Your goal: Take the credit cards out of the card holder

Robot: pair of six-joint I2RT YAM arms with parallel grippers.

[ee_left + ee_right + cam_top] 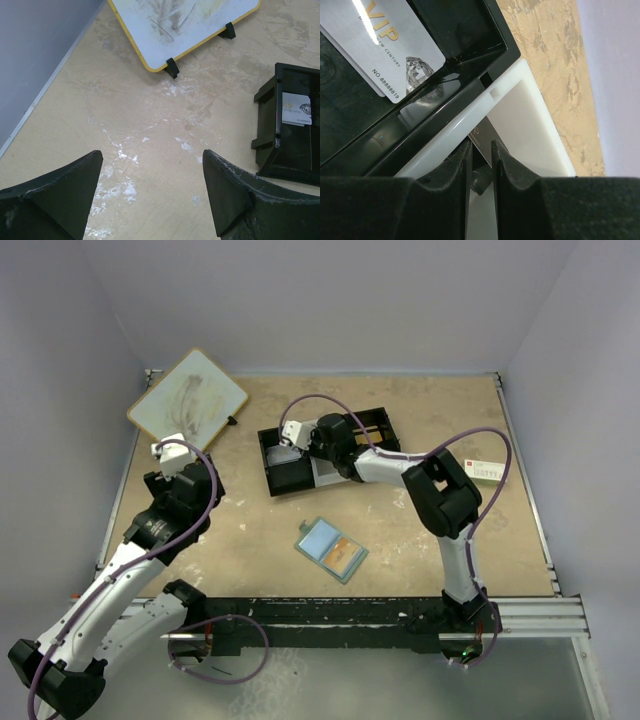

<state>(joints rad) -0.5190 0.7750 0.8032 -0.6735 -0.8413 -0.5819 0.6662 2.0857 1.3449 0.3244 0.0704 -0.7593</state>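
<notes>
Left gripper point(152, 157): jaws wide apart over bare table point(150, 100), free room around. Right gripper point(481, 147): at tray point(268, 455) white wall, jaws narrowly apart, dark flat piece point(479, 136) in gap; grip unclear. Grey cards point(385, 45) in tray. Holder point(320, 539) open mid-table, orange card point(343, 554) inside.

One card holder point(331, 550) is lying open on the worktop point(250, 530), showing one orange-gold card point(343, 553). One three-compartment tray point(267, 120) is carrying two silver cards point(296, 108) in a black compartment and what looks like one dark card point(478, 139) in the white one. One yellow-rimmed whiteboard point(188, 400) and one white box point(485, 471) are lying apart. Two arms are reaching in: left arm point(150, 530), right arm point(440, 495).
</notes>
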